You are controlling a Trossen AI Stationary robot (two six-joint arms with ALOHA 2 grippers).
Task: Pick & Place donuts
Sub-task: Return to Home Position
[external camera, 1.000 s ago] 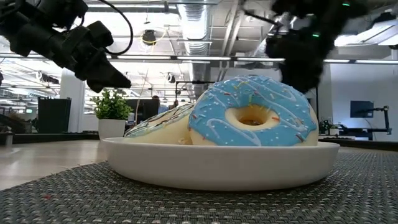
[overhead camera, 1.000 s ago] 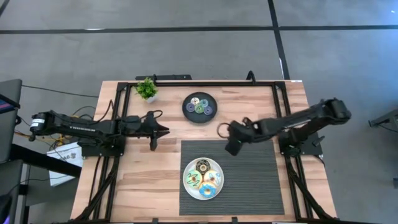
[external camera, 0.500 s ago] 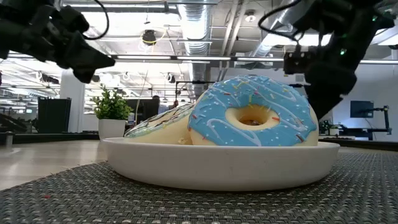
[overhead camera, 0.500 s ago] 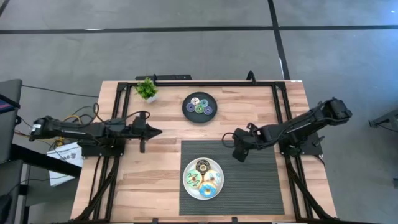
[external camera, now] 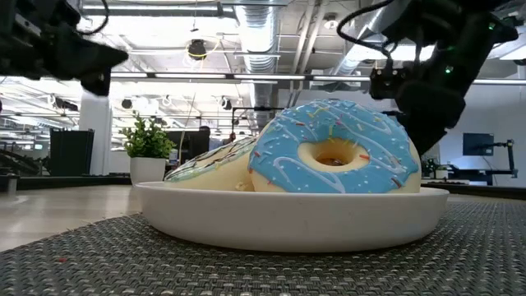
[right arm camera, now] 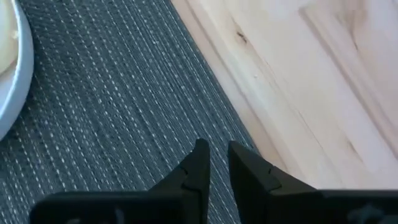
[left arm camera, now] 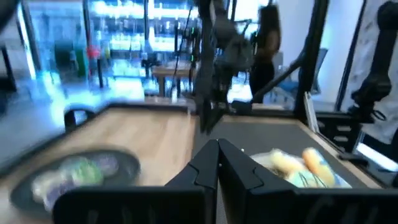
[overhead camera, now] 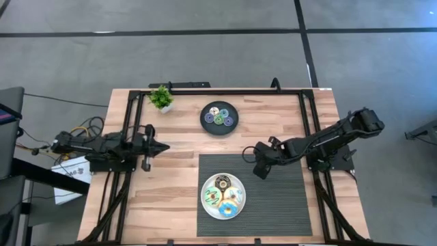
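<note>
Blue donut apart from right fingers

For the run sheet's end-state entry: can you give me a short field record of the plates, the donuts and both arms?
white plate: on the dark mat, holds four large donuts
black plate: on the wooden table, holds the mini donuts
left gripper: left of both plates, fingers shut, empty
right gripper: above the mat near its edge, fingers a narrow gap apart, empty
loose donuts: none seen
</note>
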